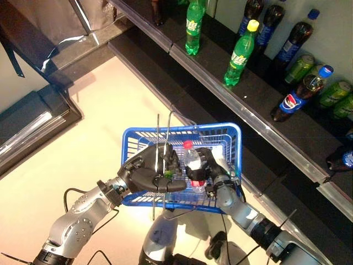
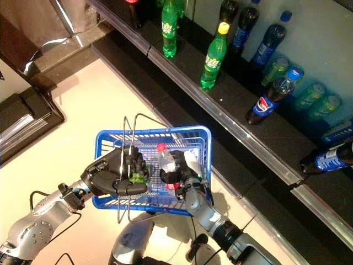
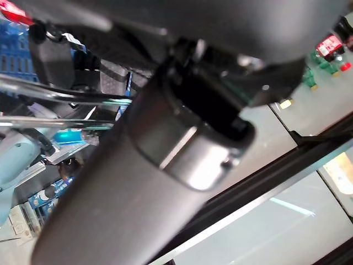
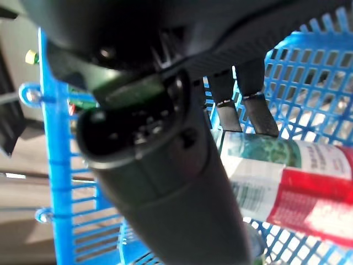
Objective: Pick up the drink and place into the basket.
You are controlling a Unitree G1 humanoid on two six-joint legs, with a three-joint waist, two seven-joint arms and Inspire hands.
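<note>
One bottle (image 1: 192, 161) within right fingers (image 1: 202, 165)

Basket (image 1: 231, 132) sits low and central, above the floor (image 1: 110, 121); water bottle (image 1: 192, 160) is inside it, right hand (image 1: 212, 168) around it; left hand (image 1: 144, 175) on the wire handles (image 1: 160, 132) at its left; shelf (image 1: 259, 94) of soda bottles (image 1: 240, 54) runs behind and right.

One basket (image 1: 144, 138), one clear bottle (image 1: 192, 160), several shelf drinks.
</note>
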